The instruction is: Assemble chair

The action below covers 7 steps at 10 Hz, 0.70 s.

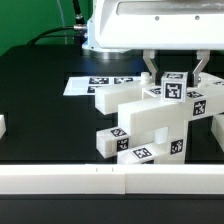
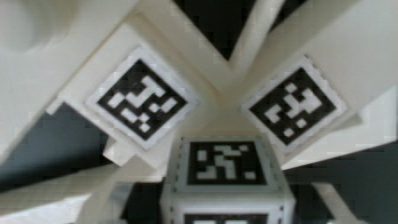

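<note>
The partly built chair [image 1: 140, 125] stands at the exterior view's right: chunky white blocks joined together, with black-and-white tags on several faces. My gripper [image 1: 175, 76] hangs over its top. The dark fingers [image 1: 150, 68] stand on either side of an upright white tagged block [image 1: 173, 86] on the chair's top and are shut on it. In the wrist view that block [image 2: 226, 162] fills the space between the jaws of my gripper [image 2: 228, 208]. Beyond it, two slanted white chair pieces [image 2: 139, 95] with tags spread apart in a V.
The marker board [image 1: 92, 84] lies flat behind the chair. A small white piece [image 1: 2, 126] sits at the exterior view's left edge. A low white rail [image 1: 100, 181] runs along the front of the black table.
</note>
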Each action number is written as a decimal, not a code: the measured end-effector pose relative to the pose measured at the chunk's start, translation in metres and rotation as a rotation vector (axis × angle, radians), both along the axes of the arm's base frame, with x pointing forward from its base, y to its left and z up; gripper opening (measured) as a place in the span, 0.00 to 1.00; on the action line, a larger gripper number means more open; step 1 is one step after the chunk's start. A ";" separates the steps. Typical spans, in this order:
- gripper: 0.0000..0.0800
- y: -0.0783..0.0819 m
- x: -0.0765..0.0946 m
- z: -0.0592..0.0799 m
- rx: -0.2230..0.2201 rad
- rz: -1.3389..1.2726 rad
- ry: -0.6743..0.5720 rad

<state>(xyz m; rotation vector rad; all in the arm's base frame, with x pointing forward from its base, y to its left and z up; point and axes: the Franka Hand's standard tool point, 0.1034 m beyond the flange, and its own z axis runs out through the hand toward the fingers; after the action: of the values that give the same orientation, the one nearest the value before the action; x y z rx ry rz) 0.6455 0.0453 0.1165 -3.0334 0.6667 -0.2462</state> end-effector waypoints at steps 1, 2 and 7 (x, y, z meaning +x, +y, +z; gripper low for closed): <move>0.36 0.000 0.000 0.000 0.008 -0.054 -0.001; 0.36 0.000 0.000 0.000 0.014 -0.086 -0.002; 0.36 0.000 0.001 0.002 0.067 -0.413 -0.007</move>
<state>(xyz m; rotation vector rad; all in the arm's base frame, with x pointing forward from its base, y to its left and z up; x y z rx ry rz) 0.6468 0.0451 0.1180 -2.7988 1.2689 -0.2352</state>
